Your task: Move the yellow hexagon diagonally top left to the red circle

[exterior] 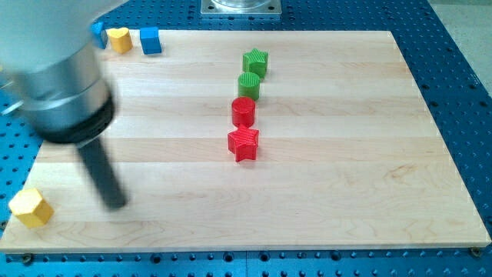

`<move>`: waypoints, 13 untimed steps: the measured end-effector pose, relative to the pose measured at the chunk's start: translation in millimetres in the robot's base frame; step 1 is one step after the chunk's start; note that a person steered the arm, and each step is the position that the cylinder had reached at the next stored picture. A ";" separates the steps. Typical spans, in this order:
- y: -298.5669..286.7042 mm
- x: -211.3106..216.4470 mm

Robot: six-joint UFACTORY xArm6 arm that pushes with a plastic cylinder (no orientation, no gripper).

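Observation:
The yellow hexagon (31,207) lies at the board's bottom left corner. The red circle (243,111) stands near the middle of the board, far to the upper right of the hexagon. My tip (115,205) rests on the board to the right of the yellow hexagon, with a clear gap between them. The rod rises from it up to the blurred grey arm body at the view's upper left.
A red star (244,143) lies just below the red circle. A green circle (249,85) and a green star (255,61) stand above it. At the top left are a yellow heart (118,38), a blue cube (150,40) and another blue block (99,32), partly hidden by the arm.

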State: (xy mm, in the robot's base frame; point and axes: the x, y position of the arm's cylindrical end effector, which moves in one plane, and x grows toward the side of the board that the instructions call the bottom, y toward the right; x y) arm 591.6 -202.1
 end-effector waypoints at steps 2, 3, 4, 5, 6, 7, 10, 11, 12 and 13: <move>-96.9 -2.0; -58.8 -42.8; 20.3 -85.7; 34.6 -86.7; 41.4 -75.1; 43.1 -69.5; 77.8 -83.8; 73.2 -102.4; 75.2 -204.1; 83.6 -163.4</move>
State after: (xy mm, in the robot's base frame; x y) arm 428.2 -118.5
